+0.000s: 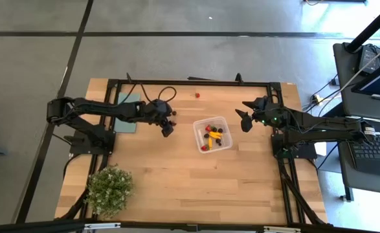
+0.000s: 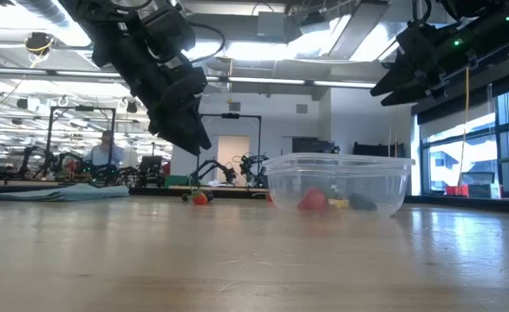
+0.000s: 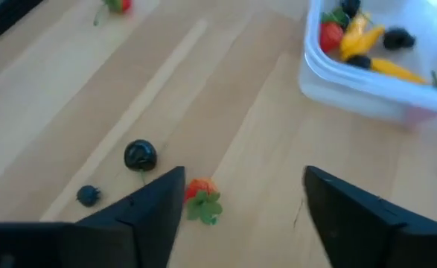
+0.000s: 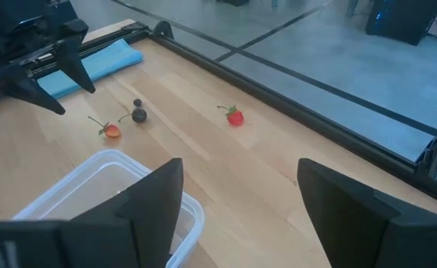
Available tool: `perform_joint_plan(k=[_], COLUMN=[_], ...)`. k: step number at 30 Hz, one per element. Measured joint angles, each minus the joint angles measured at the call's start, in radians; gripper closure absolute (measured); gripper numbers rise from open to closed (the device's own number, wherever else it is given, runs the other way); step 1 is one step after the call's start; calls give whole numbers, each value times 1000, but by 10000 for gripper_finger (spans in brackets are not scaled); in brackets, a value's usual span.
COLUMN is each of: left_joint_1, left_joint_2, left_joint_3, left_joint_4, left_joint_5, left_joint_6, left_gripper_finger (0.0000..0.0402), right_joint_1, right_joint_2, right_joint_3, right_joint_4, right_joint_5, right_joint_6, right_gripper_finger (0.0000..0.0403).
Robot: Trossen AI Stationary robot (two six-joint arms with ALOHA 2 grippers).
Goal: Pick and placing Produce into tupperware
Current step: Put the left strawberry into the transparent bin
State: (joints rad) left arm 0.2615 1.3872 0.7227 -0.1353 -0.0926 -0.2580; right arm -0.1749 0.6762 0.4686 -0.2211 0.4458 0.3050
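Tupperware [image 1: 212, 134]: mid-surface, holding red, yellow-orange and dark produce [image 3: 356, 36]. Loose pieces on the wooden surface [image 1: 177, 175]: a red strawberry [image 3: 200, 195], two dark berries [image 3: 139, 155] beside it, another red piece [image 1: 197, 95] near the far edge. Left gripper [image 1: 168, 129]: hovering above the strawberry, fingers apart, empty. Right gripper [image 1: 244, 120]: raised beside the tupperware, fingers apart, empty.

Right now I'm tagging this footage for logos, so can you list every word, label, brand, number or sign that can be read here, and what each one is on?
None can be read in any view.
Clear container: no label or print shows.
Teal mat: plain, no text.
Laptop beside the table: keys and screen too small to read.
Both arms: no readable markings.
Room behind the table in the low view: no legible sign.
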Motion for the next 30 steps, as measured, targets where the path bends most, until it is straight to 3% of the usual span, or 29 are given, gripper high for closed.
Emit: perform_joint_plan(k=[7,17,30], left_joint_1=[0,23,26], left_joint_2=[0,21,209], left_joint_3=[0,0,0], left_joint_4=[-10,-6,59], left_joint_5=[-18,-18,-18], left_joint_6=[255,241,243], left_gripper_finger=[160,170,170], right_joint_1=[0,0,0], right_joint_2=[1,11,29], right_joint_3=[0,0,0], right_joint_4=[0,-1,1], right_joint_5=[0,0,7], right_joint_6=[0,-6,-24], right_gripper_finger=[137,137,137])
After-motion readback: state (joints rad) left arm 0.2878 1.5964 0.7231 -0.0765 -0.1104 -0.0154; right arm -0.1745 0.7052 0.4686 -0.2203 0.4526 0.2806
